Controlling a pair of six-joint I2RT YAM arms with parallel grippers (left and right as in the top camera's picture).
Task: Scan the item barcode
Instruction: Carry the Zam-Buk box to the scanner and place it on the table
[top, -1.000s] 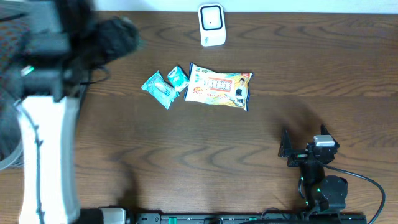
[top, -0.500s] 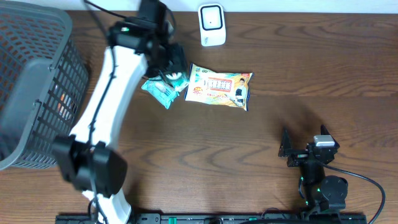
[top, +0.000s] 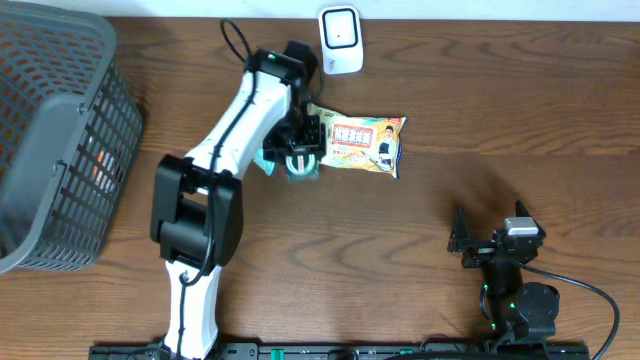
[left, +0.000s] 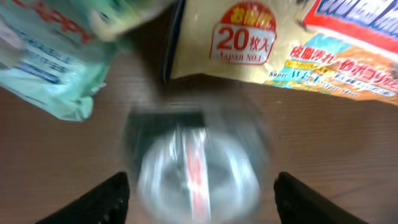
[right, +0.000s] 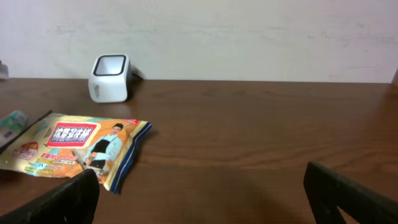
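I see a dark brown, wood-grained table running back to a plain off-white wall (faintly scuffed, from what my feed gives me). The light is soft and even, with only dim shadows on the wood.

Even indoor light; two clear views, one smeared

From overhead the dark worktop is lit softly and evenly, with a faint sheen on the grain and a vague dim patch right of centre; shadows are weak and sit close under things. The left wrist view is badly blurred: a small dark square box with a pale ring print at its middle is a streaked smear and the green pouch is soft, though the large print on the snack packet can be read. The right wrist view is sharp and brightest at the pale wall; its own jaws are dark silhouettes in the lower corners.
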